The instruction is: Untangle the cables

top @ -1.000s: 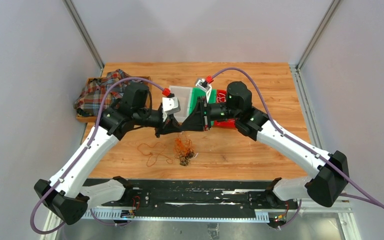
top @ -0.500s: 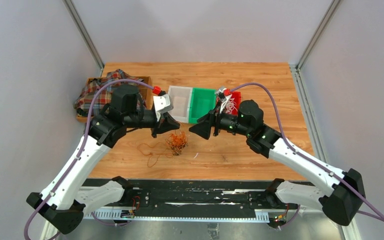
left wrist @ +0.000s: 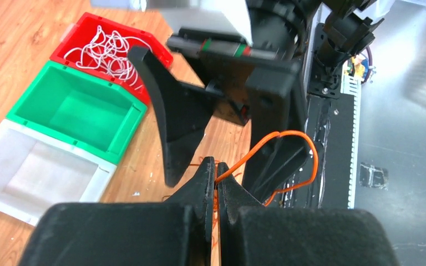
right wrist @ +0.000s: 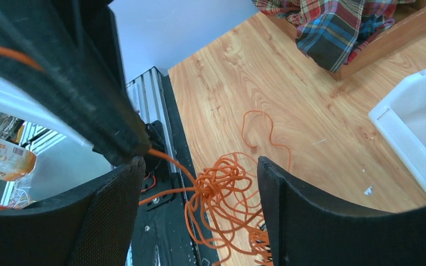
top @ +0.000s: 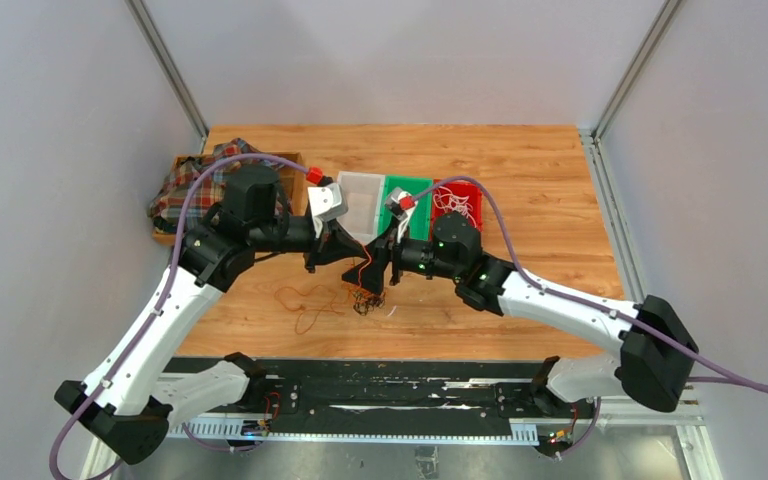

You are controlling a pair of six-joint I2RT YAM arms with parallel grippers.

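Note:
The cables are mostly an orange tangle [top: 365,290] [right wrist: 222,188] with a few dark strands at its lower end, hanging just over the table. My left gripper [top: 345,257] [left wrist: 216,173] is shut on one orange strand, which loops out past its tips as an orange loop [left wrist: 305,160]. My right gripper [top: 380,262] [right wrist: 199,166] faces it, open, its two fingers either side of the tangle without pinching it. One loose orange cable [top: 305,300] [right wrist: 260,133] lies flat on the wood to the left. White cables [top: 457,203] [left wrist: 108,47] fill the red bin.
Three bins stand in a row behind the grippers: a clear white bin [top: 345,185] [left wrist: 0,144], a green bin [top: 422,183] [left wrist: 39,83] and a red bin [top: 475,190] [left wrist: 158,50]. A plaid cloth [top: 195,180] [right wrist: 333,27] lies in a wooden tray at the far left.
My right gripper has opened, drawn back to the right, then come in again so its fingers flank the tangle. The left gripper keeps its grip and has barely moved.

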